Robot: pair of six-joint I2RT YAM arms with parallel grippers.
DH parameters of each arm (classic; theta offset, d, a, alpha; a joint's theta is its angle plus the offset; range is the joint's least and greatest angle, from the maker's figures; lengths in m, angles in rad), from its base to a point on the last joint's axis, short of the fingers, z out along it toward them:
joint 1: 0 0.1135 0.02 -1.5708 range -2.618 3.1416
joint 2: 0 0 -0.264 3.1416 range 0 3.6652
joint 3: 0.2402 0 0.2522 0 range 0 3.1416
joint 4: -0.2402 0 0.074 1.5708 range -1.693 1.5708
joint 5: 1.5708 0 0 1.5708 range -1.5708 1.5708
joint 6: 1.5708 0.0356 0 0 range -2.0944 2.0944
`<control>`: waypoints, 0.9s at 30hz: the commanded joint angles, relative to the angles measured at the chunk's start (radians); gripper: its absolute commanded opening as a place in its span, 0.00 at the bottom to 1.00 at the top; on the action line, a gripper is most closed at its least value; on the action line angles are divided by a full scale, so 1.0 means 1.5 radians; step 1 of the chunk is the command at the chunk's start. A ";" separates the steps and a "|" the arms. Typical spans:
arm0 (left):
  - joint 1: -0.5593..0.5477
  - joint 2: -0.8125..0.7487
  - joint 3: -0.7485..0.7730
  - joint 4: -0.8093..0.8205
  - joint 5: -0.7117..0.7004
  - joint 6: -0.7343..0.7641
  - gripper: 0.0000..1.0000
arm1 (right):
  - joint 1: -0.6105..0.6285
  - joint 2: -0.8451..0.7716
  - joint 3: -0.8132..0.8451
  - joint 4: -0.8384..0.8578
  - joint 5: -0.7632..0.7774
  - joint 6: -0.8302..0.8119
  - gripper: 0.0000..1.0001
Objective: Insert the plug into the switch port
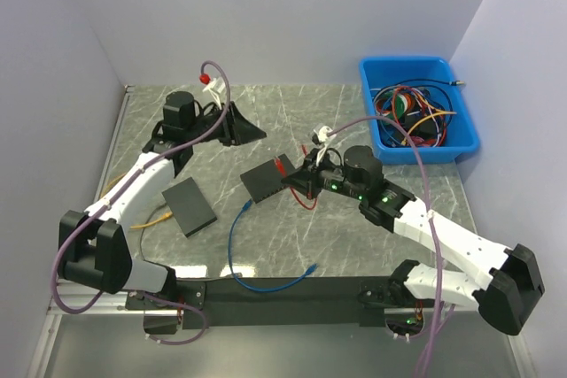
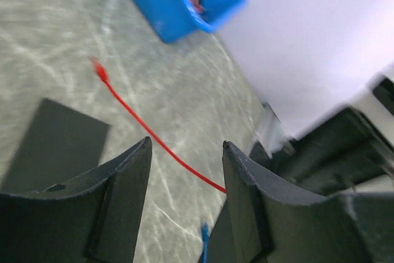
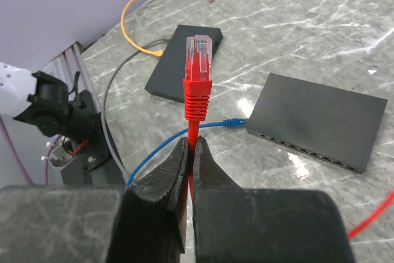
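**Figure. Approach step, before insertion.** The right gripper (image 3: 192,146) is clamped on the red cable (image 3: 194,129) just behind the boot. The red plug (image 3: 198,60) stands out beyond the fingertips, held in the air near the switch (image 3: 320,115) and clear of it. The switch lies flat on the table (image 1: 354,236), and its port row (image 3: 295,147) runs along the edge that faces the right wrist camera. No port holds the red plug.

The left gripper (image 2: 186,152) hovers well apart from the switch, on the side away from the right arm. Its jaws stand apart with nothing between them. A blue cable (image 3: 166,143) ends at the corner of the switch; whether it is seated there cannot be told. A second black box (image 3: 184,60) lies beyond the switch.

Judged step: plug grasped, alignment not yet done. The plug does not appear to point at the port face. The next move probably calls for bringing the left gripper to the red plug and closing it there, to take the plug over from the right gripper. The switch is unheld and may slide under a later push.
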 commanded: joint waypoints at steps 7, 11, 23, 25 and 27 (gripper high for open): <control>-0.035 -0.037 -0.017 0.105 0.120 -0.010 0.51 | 0.001 0.062 0.024 0.094 -0.006 0.028 0.00; -0.038 -0.032 -0.012 0.096 0.117 -0.004 0.45 | 0.001 0.069 0.036 0.109 -0.011 0.039 0.00; -0.048 -0.027 -0.008 0.093 0.129 -0.001 0.45 | -0.005 0.099 0.068 0.124 -0.011 0.055 0.00; -0.050 -0.027 -0.009 0.093 0.129 0.001 0.45 | -0.009 0.104 0.065 0.133 -0.009 0.064 0.00; -0.051 -0.026 -0.007 0.092 0.129 0.001 0.45 | -0.009 0.112 0.068 0.137 -0.008 0.070 0.00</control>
